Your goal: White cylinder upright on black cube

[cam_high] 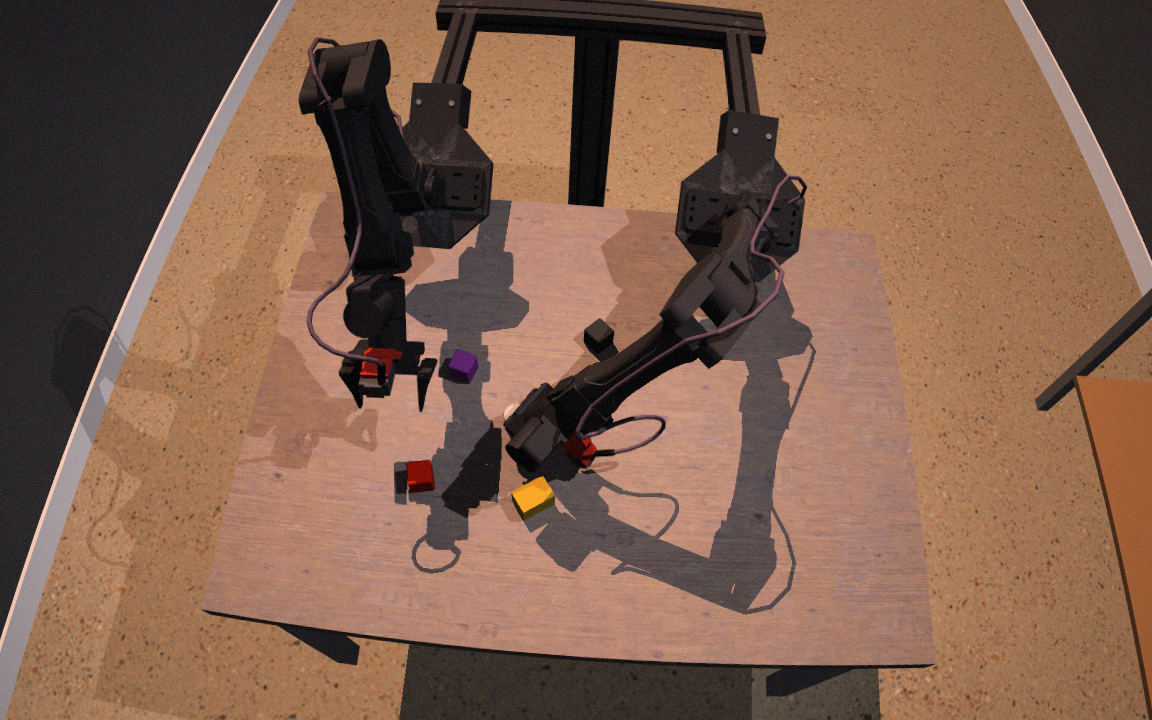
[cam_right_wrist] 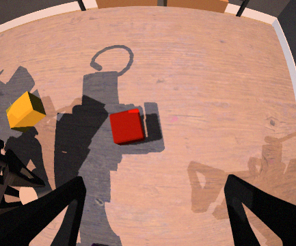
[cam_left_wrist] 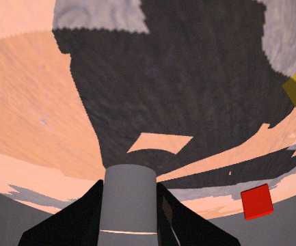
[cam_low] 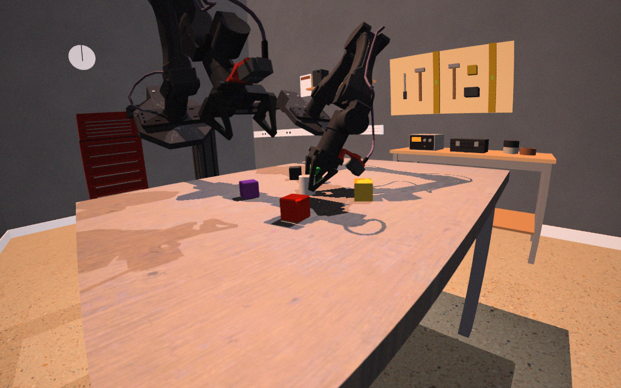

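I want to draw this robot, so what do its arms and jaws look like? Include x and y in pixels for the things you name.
Both arms (cam_high: 625, 367) (cam_high: 356, 188) are black and chunky, with a thin purplish cable looping along each. Near each end is a bright red piece. The jaws are black too, with pointed fingers that have open gaps like triangles.

Wooden table (cam_high: 705, 573) (cam_low: 197, 279) (cam_left_wrist: 24, 113) (cam_right_wrist: 202, 65), red, yellow, purple, black cubes on top

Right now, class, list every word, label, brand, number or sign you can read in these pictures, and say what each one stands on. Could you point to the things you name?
None can be read.
Wall clock (cam_low: 81, 57): one hand shows, but no numerals can be made out.
Orange display on the bench device (cam_low: 416, 139): too small to read.
White sheet by the wall (cam_low: 305, 85): a dark band shows, no legible words.
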